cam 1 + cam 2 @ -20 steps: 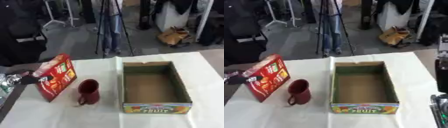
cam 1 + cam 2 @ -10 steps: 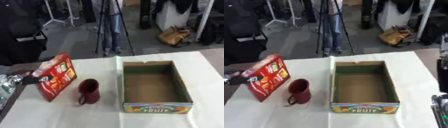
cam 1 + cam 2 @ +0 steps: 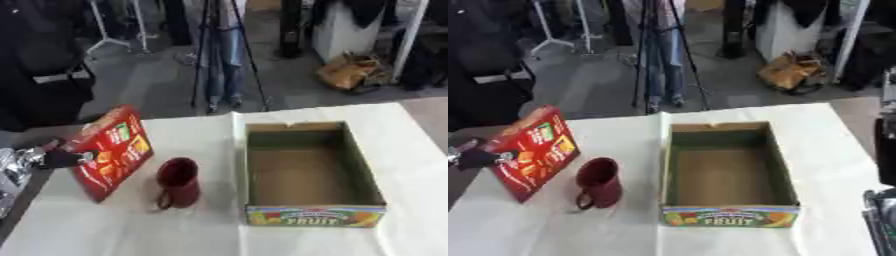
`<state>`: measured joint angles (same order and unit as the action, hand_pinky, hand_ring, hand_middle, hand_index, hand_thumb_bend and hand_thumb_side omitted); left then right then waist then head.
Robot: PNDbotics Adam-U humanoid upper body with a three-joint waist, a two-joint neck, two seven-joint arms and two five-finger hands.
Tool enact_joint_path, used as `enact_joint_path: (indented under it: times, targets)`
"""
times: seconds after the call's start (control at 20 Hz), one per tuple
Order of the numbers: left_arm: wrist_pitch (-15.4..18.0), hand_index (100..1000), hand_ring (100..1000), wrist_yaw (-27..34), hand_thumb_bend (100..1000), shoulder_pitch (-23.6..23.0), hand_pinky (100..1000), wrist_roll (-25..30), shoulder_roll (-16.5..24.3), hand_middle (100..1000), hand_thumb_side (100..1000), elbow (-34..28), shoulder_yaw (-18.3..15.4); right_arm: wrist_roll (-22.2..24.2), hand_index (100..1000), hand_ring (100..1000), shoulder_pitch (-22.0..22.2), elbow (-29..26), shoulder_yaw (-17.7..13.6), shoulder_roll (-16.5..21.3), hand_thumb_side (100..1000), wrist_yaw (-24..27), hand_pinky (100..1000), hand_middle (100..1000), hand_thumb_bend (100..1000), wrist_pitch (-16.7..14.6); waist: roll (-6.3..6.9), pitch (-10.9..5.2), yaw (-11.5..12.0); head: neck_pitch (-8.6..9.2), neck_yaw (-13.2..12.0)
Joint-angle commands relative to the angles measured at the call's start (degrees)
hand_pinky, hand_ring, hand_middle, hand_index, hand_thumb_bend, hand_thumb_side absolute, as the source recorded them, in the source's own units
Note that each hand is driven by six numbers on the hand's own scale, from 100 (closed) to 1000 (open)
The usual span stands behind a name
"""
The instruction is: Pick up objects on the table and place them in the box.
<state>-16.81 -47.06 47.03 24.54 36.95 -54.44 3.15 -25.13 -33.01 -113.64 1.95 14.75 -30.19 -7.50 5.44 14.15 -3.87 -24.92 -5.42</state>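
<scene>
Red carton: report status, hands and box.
Left hand gripping red carton, tilted on table. Right hand at the right edge of view. Dark red mug upright between carton and fruit box; box empty.

A white cloth covers the worktop. Beyond its far edge, a black tripod stands on the grey floor. To the right a tan bag lies on the floor beside a white cabinet.
</scene>
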Motion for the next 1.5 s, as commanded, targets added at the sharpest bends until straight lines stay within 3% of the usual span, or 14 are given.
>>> enact_joint_path:
  times: [0.05,0.35,0.6,0.7,0.75,1.15,1.5]
  targets:
    - [0.39,770,690,0.11,350,1.28,582,-0.44,1.35,731,819,-0.27,-0.83,-0.24,859,914,-0.89,-0.95,-0.02,0.22,1000,0.21,976,872,100,0.22,-0.13,-0.93,0.11,0.44,-0.25]
    - [1.50,645,549,2.72,286,1.39,432,0.09,1.22,602,770,-0.07,-0.83,-0.86,858,915,-1.01,-0.95,-0.06,0.16,1000,0.19,977,873,100,0.57,-0.13,-0.93,0.14,0.30,-0.22]
    - [1.71,589,498,5.39,238,1.61,366,1.03,1.19,554,752,0.14,-0.77,-1.49,858,915,-1.12,-0.95,-0.14,0.09,1000,0.06,978,873,100,1.09,-0.21,-0.94,0.05,0.15,-0.05]
    - [1.62,558,471,6.17,186,1.72,331,1.13,1.18,528,739,0.08,-0.80,-1.60,858,916,-1.14,-0.95,-0.13,0.06,1000,0.01,979,872,100,1.25,-0.23,-0.96,0.07,0.14,-0.01]
    - [1.50,523,434,6.56,101,1.78,280,1.04,1.20,495,707,0.01,-0.83,-1.62,858,916,-1.15,-0.95,-0.11,0.05,1000,-0.02,980,872,100,1.31,-0.24,-0.99,0.09,0.15,-0.01]
    - [-0.28,479,330,5.99,100,1.95,172,-2.46,1.21,393,595,-0.68,-0.45,-1.65,858,918,-1.09,-0.95,-0.06,-0.03,1000,-0.12,985,871,100,1.52,-0.20,-1.12,0.21,0.27,-0.04]
    - [-0.43,484,304,5.11,143,1.63,114,-7.28,1.14,394,537,-1.88,-0.50,-1.77,858,919,-1.00,-0.95,-0.14,-0.11,1000,-0.15,986,871,100,1.78,-0.17,-1.20,0.40,0.44,0.18]
